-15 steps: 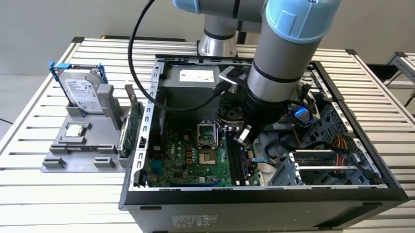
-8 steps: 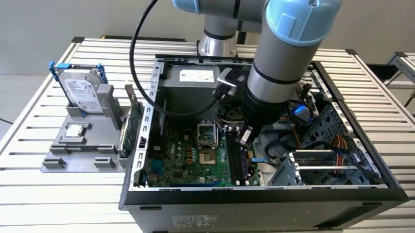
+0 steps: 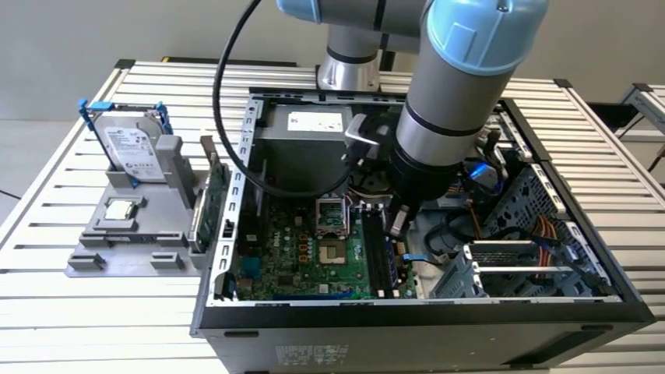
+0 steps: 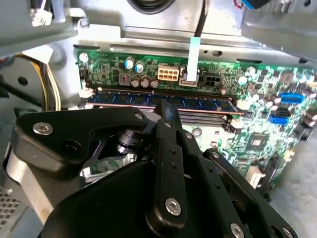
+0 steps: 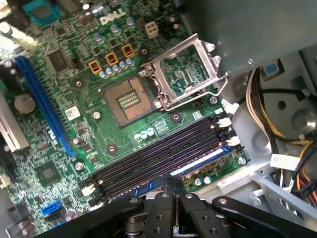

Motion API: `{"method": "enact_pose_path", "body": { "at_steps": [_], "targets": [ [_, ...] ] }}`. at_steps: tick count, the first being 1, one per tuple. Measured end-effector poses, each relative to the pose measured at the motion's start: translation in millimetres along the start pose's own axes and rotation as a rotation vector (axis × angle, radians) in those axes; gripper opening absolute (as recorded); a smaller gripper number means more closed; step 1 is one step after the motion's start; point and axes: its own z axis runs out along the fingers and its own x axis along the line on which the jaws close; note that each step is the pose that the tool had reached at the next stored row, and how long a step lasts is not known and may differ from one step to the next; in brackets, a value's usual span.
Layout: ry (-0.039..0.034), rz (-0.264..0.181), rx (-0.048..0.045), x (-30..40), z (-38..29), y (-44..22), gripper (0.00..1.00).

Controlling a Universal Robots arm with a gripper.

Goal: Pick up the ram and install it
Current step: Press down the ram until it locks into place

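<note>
Slatted white metal table (image 3: 62, 195) carries one open black computer case (image 3: 416, 323) at centre frame and one grey plastic parts tray (image 3: 124, 249) at left. On the tray: one silver hard drive (image 3: 133, 152) standing upright, one small square silver processor chip (image 3: 123, 208); one green expansion card (image 3: 212, 204) stands on edge at the tray's right. One blue-grey robot arm (image 3: 457, 86) reaches down into the case. Black gripper (image 4: 166, 110) fingers are pinched narrow on the top edge of the ram (image 4: 163, 102), one long thin dark stick seated in the outermost of four memory slots (image 5: 163, 153) on the green motherboard (image 3: 301, 249). One CPU socket (image 5: 128, 100) lies open.
</note>
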Motion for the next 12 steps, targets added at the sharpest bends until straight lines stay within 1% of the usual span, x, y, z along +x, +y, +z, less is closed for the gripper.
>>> {"method": "enact_pose_path", "body": {
  "at_steps": [12],
  "targets": [
    [0.0031, -0.218, -0.0072, 0.0, 1.1, 0.0, 0.00]
  ]
}}
